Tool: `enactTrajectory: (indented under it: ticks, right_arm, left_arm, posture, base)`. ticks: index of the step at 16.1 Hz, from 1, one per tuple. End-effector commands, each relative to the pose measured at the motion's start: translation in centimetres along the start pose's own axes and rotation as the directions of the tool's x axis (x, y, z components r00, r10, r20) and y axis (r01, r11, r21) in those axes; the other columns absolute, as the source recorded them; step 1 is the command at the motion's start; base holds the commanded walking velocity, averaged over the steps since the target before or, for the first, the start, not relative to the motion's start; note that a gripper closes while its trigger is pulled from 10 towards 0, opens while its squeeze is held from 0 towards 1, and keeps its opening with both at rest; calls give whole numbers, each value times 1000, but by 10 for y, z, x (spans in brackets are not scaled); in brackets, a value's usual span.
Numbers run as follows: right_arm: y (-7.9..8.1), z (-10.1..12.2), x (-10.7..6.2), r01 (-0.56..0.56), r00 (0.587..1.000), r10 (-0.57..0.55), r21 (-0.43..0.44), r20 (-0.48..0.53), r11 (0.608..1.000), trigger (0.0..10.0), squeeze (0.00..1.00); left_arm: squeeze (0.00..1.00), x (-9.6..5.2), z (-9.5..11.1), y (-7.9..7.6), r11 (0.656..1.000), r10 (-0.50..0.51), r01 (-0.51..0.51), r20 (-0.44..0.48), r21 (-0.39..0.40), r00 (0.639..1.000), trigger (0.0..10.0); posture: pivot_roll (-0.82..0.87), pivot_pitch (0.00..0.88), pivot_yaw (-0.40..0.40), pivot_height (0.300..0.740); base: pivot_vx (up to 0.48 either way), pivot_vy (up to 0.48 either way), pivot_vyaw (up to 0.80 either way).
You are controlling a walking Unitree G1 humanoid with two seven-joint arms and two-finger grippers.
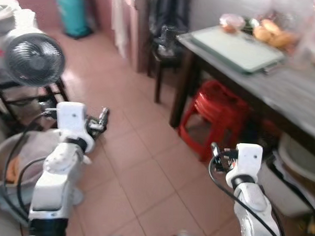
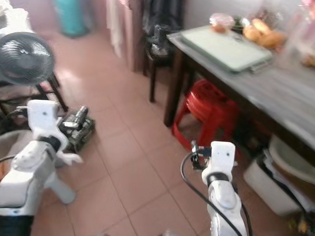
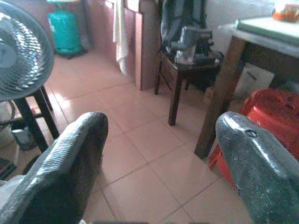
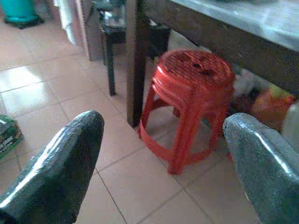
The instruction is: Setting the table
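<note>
Both of my arms reach out low over the tiled floor [image 1: 139,174]. From my head, my left gripper [image 1: 101,121] hangs near a standing fan [image 1: 33,59] that sits just beyond and outward of it, with a basin [image 1: 4,158] below my forearm. My right gripper [image 1: 216,154] hovers just short of the stacked red stools [image 1: 215,118] tucked under the grey table [image 1: 284,89]; the table carries a pale tray [image 1: 236,48] and some food [image 1: 273,33] at its far end, well ahead of and above that gripper.

Along my left wrist, my fingers [image 3: 70,168] stand wide apart, holding nothing; ahead lie a dark chair [image 3: 187,60] and a teal gas cylinder [image 3: 65,30].

Along my right wrist, fingers [image 4: 60,163] likewise spread wide and empty, the red stools straight ahead beside a table leg [image 4: 133,60].
</note>
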State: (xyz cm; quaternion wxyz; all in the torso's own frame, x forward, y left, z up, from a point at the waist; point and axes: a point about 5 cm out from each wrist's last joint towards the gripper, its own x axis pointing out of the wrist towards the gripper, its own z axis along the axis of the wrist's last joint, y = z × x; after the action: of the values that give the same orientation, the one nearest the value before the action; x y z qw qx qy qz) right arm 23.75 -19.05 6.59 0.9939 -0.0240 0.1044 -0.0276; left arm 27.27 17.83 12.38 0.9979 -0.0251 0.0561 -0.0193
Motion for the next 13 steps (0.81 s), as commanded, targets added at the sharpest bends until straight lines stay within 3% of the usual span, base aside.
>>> enactTrajectory:
  ticks: [1, 9, 11, 12, 13]
  right_arm:
    - [-3, 1, 0, 7, 1000, -7, -10, 5, 1000, 10000, 0]
    - [-7, 3, 3, 18, 1000, -17, -21, 14, 1000, 10000, 0]
    - [-6, 4, 3, 18, 1000, -18, -22, 17, 1000, 10000, 0]
    - [-6, 4, 2, 19, 1000, -18, -22, 18, 1000, 10000, 0]
    - [-6, 4, 2, 20, 1000, -20, -20, 18, 1000, 10000, 0]
  left_arm:
    - [0, 1, 0, -9, 999, -32, 32, 9, -9, 999, 10000]
    - [0, 2, 0, -12, 999, -36, 37, 13, -11, 999, 10000]
    - [0, 1, -3, -11, 997, 31, -35, -57, -62, 998, 10000]
    - [0, 0, -2, -12, 996, 23, -27, -59, -79, 998, 10000]
    - [0, 0, 0, -17, 993, -56, 53, -31, -103, 998, 10000]
  posture:
    - [17, 0, 33, 740]
    - [12, 0, 29, 740]
    - [14, 0, 26, 740]
    - [14, 0, 26, 740]
    - [17, 1, 27, 740]
  base:
    - [0, 0, -800]
    - [0, 75, -800]
    - [0, 0, -800]
    - [0, 0, -800]
    - [0, 0, -800]
